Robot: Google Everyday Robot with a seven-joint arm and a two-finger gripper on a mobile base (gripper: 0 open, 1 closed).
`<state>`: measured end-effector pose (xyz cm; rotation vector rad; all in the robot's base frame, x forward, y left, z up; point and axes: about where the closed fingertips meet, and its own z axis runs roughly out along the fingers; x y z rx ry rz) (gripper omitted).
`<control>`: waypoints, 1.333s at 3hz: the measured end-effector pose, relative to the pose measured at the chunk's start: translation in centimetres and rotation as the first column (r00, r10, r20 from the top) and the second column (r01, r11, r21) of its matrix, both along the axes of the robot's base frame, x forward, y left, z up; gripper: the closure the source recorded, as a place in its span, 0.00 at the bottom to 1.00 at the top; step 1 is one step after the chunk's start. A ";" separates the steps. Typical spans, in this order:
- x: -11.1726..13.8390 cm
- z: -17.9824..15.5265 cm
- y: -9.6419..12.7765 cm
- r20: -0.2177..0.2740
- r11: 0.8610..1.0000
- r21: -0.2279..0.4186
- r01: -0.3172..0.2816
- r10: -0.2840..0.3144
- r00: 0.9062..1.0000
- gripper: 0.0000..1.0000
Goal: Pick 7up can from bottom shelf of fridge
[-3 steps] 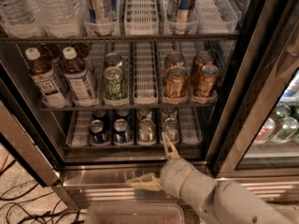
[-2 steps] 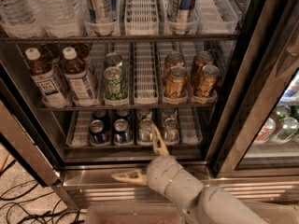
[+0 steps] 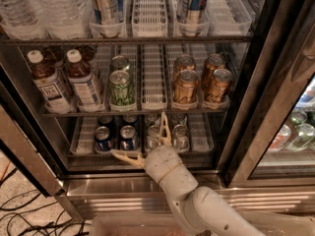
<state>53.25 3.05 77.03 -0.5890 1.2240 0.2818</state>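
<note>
The fridge (image 3: 248, 97) stands open in front of me. Its bottom shelf (image 3: 202, 132) is a white wire rack with lanes. The 7up can (image 3: 153, 137), pale and silvery, stands in a middle lane, with a similar pale can (image 3: 180, 136) just to its right. My gripper (image 3: 139, 134) is open wide at the shelf's front edge. One finger (image 3: 165, 129) points up along the right side of the 7up can, and the other finger (image 3: 125, 157) points left below the dark blue cans. It holds nothing.
Two dark blue cans (image 3: 115, 137) stand left of the 7up can. The middle shelf holds a green can (image 3: 121, 87), bronze cans (image 3: 199, 85) and two bottles (image 3: 64, 80). The steel base (image 3: 113, 188) lies below. A neighbouring cooler (image 3: 295, 132) with cans is at the right.
My gripper has moved left and up, from below the shelf's front edge to the cans, with its upper finger now beside the 7up can. The cans have not moved.
</note>
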 end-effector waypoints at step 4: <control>-2.4 -10.4 -3.1 -0.265 0.961 0.163 0.222 -0.174 0.948 0.00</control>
